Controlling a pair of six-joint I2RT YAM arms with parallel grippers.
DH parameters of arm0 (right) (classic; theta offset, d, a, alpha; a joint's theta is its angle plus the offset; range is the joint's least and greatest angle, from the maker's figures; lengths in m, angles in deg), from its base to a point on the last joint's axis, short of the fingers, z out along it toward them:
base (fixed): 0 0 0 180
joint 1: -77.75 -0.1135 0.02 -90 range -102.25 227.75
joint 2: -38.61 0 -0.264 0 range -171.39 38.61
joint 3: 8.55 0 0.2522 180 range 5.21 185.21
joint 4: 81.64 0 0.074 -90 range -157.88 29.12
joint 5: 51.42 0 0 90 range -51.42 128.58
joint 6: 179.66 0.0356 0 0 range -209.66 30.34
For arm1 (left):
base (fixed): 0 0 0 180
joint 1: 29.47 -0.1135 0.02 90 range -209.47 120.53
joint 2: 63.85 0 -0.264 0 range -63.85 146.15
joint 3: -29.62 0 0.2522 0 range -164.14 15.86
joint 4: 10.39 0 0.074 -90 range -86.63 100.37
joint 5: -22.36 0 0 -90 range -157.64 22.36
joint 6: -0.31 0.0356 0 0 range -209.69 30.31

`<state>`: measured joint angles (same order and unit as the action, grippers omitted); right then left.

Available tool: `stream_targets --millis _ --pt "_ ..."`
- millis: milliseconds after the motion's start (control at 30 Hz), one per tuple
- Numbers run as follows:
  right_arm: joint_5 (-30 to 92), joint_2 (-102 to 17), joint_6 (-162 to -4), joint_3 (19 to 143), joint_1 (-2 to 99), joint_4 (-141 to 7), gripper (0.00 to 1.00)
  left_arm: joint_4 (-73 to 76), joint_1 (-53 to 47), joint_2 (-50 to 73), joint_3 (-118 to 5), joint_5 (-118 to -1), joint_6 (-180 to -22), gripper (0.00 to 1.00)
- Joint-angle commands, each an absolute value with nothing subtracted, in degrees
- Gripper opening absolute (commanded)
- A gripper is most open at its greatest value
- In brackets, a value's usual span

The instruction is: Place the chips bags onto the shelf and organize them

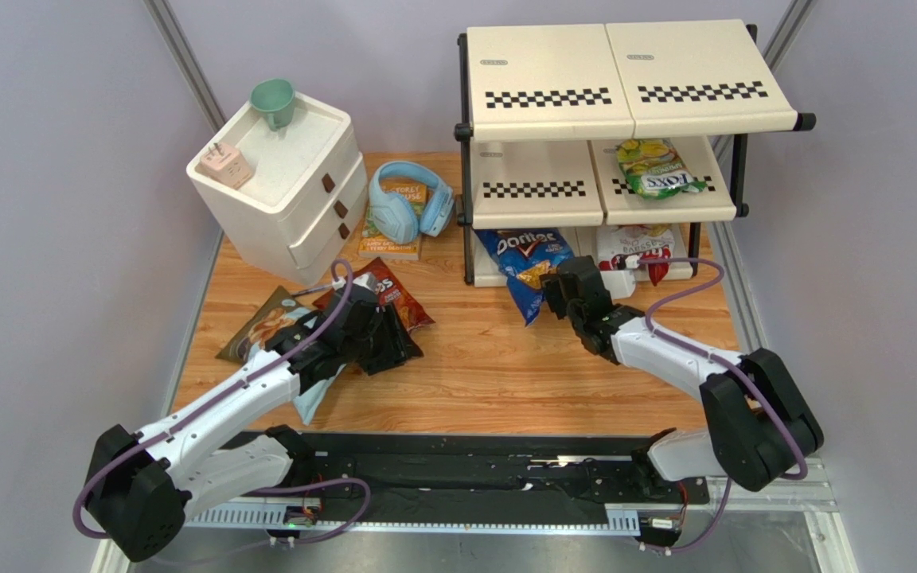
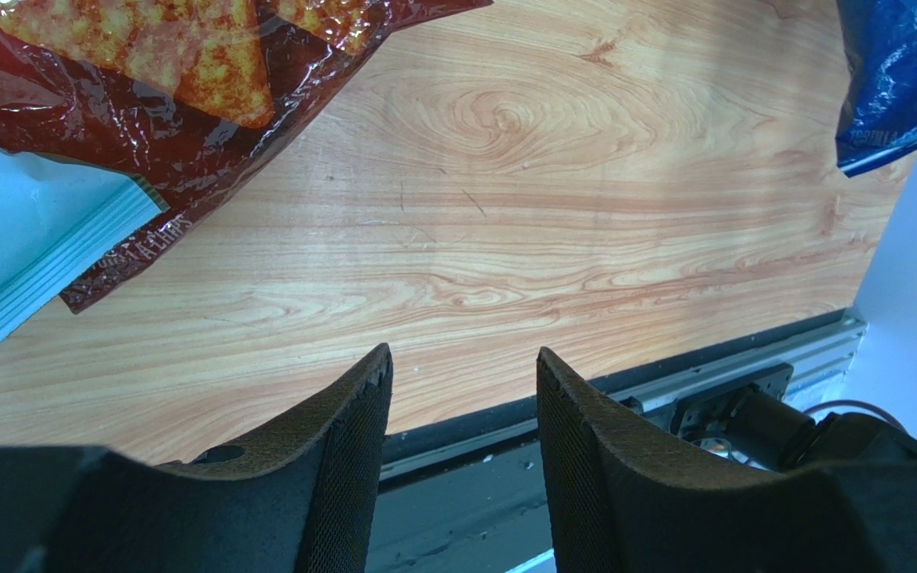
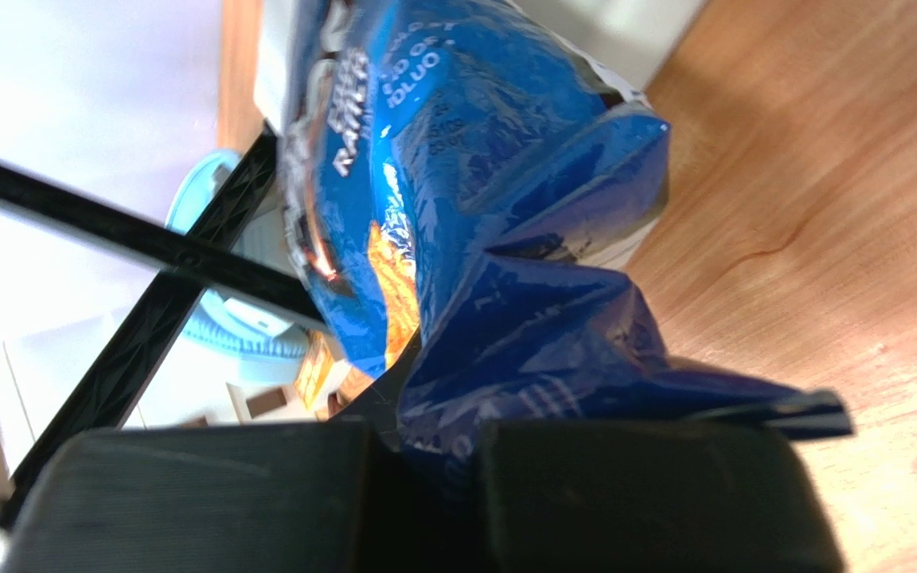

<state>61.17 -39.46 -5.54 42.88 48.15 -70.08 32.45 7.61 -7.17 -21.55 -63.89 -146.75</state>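
Note right pincer clamped shut on the near end of the blue Doritos bag, lying lengthwise straight ahead toward the bottom tier of the shelf. Feed along that axis; leave left pincer, half open and empty, near the red Doritos bag.

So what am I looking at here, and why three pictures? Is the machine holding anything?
Two robot arms are bolted at the near edge of a wooden table. The wide picture comes from a fixed camera overhead; the other two from a camera on each wrist. The right gripper is shut on a blue Doritos bag at the foot of the shelf. The left gripper is open and empty, near a red Doritos bag and a pale-blue bag. A green-yellow bag and a white-and-red bag sit on the shelf. Also there: white cabinet, headphones, book.
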Motion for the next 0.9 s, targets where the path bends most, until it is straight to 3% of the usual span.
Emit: stream_targets --millis 0,500,867 --pt "64.3 -43.0 2.8 44.9 48.0 -70.8 0.0 32.6 7.4 -8.0 -21.3 -64.8 -145.5 0.54" --pt "66.5 -53.8 11.6 56.1 48.0 -68.1 0.0 33.3 7.1 -6.8 -22.3 -64.9 -144.2 0.53" --pt "70.8 -58.2 23.4 57.5 48.3 -61.0 0.0 35.3 6.7 -7.1 -23.3 -64.9 -143.9 0.53"
